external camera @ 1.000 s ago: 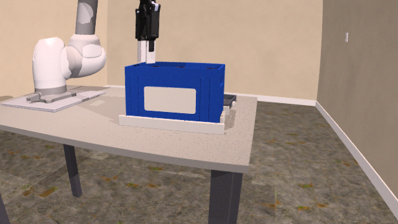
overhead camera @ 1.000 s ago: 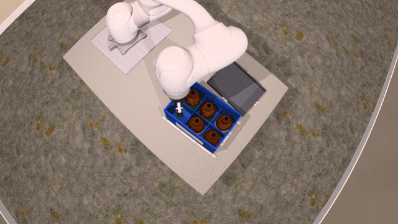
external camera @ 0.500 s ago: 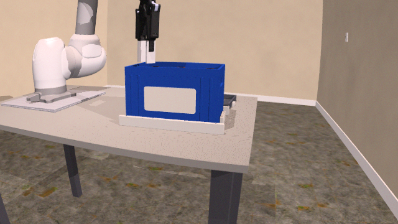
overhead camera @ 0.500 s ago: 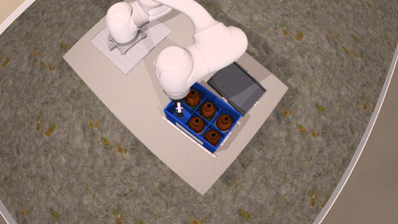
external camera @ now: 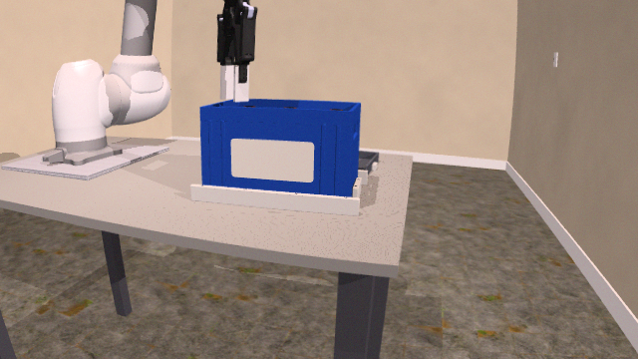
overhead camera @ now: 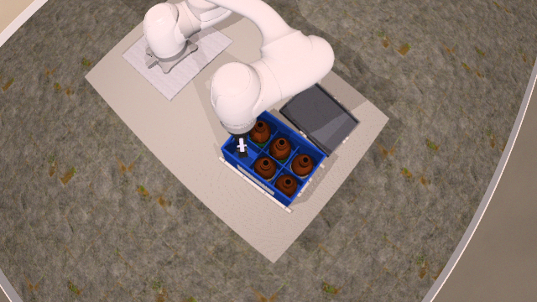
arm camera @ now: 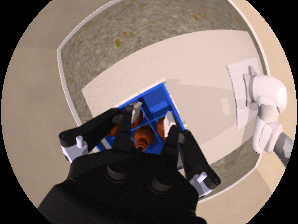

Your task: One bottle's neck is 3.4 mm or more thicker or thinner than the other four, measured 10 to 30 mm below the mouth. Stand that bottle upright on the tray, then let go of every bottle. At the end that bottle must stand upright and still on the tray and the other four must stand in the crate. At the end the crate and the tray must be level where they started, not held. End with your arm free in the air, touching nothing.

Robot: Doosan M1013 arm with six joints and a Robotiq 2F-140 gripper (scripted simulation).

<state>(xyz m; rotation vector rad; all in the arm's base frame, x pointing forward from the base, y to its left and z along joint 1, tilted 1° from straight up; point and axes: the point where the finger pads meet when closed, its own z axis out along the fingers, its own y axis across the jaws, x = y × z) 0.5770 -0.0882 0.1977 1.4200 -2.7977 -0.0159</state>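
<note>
A blue crate (overhead camera: 277,162) with six cells stands on a white base on the table. Several brown bottles stand upright in it, among them one at the back (overhead camera: 260,131), one in the middle (overhead camera: 280,148) and one at the front corner (overhead camera: 286,184). The left corner cell holds no bottle. My gripper (overhead camera: 242,147) hangs over that corner cell, fingers pointing down, partly open and empty. In the side view its fingertips (external camera: 238,95) are at the crate's rim (external camera: 280,106). The wrist view shows the fingers apart above the crate and a bottle (arm camera: 140,139). The dark grey tray (overhead camera: 319,117) lies empty right behind the crate.
The arm's base (overhead camera: 169,50) sits on a light plate at the table's far left. The arm's elbow (overhead camera: 268,80) hangs over the table's back edge. The tray shows low behind the crate in the side view (external camera: 368,161). The table edge is near the crate's front.
</note>
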